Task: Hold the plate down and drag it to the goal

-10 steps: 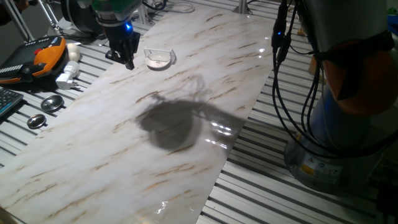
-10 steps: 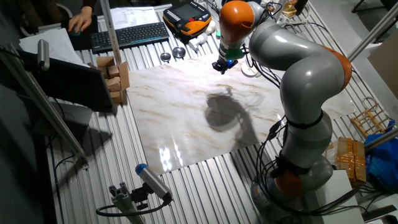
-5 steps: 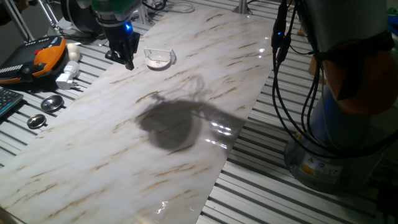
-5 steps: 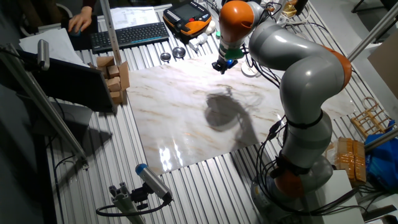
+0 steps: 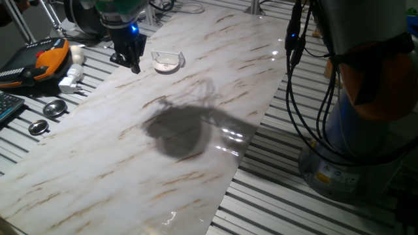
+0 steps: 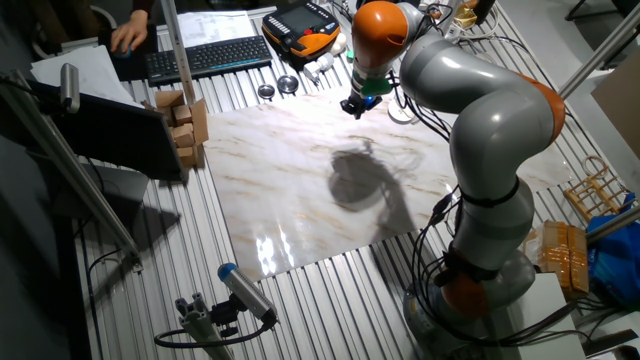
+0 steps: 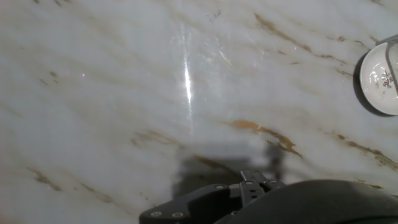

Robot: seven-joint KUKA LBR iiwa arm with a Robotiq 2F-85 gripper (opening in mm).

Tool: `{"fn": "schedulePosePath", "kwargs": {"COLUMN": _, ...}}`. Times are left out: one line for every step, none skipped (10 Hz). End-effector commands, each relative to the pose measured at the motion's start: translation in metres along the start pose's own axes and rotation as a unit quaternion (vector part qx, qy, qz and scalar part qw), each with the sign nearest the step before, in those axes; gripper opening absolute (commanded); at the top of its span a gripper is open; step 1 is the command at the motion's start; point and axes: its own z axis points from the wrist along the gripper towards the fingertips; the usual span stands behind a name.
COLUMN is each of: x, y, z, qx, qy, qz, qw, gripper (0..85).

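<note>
The plate [image 5: 166, 61] is a small white round dish with faint specks. It lies on the marble board [image 5: 196, 156] near its far left edge. The goal [image 5: 177, 57], a clear plastic bracket, stands around the plate with glinting edges. My gripper [image 5: 134, 64] hangs just left of the plate, apart from it, high over the board's edge, with its black fingers together and nothing in them. In the hand view the plate [image 7: 379, 78] shows at the right edge with a strip of the goal [image 7: 389, 57] across it. The other fixed view shows my gripper [image 6: 352, 108].
Two grey metal discs [image 5: 54, 108] [image 5: 38, 127], a white plug [image 5: 70, 79] and an orange hand controller [image 5: 47, 60] lie left of the board. Black cables [image 5: 292, 46] hang at the right by the robot base. A keyboard [image 6: 205, 55] and wooden blocks [image 6: 186, 120] are in the other fixed view.
</note>
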Motion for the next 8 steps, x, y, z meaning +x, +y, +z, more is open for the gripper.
{"fn": "schedulePosePath", "kwargs": {"x": -0.0002, "y": 0.0004, "z": 0.0001, "qx": -0.001, "qy": 0.0, "qz": 0.0, "qw": 1.0, "gripper": 0.0}}
{"fn": "schedulePosePath", "kwargs": {"x": -0.0007, "y": 0.0003, "z": 0.0004, "qx": 0.0, "qy": 0.0, "qz": 0.0, "qw": 1.0, "gripper": 0.0}}
{"fn": "schedulePosePath", "kwargs": {"x": -0.0013, "y": 0.0001, "z": 0.0, "qx": 0.0, "qy": 0.0, "qz": 0.0, "qw": 1.0, "gripper": 0.0}}
{"fn": "schedulePosePath", "kwargs": {"x": -0.0016, "y": 0.0002, "z": -0.0005, "qx": 0.0, "qy": 0.0, "qz": 0.0, "qw": 1.0, "gripper": 0.0}}
{"fn": "schedulePosePath", "kwargs": {"x": -0.0018, "y": 0.0001, "z": -0.0006, "qx": 0.0, "qy": 0.0, "qz": 0.0, "qw": 1.0, "gripper": 0.0}}
{"fn": "schedulePosePath", "kwargs": {"x": -0.0018, "y": 0.0001, "z": -0.0005, "qx": 0.0, "qy": 0.001, "qz": -0.001, "qw": 1.0, "gripper": 0.0}}
{"fn": "schedulePosePath", "kwargs": {"x": -0.0015, "y": 0.0002, "z": -0.0006, "qx": -0.001, "qy": 0.002, "qz": -0.001, "qw": 1.0, "gripper": 0.0}}
{"fn": "schedulePosePath", "kwargs": {"x": -0.0016, "y": 0.0002, "z": -0.0006, "qx": -0.001, "qy": 0.002, "qz": -0.001, "qw": 1.0, "gripper": 0.0}}
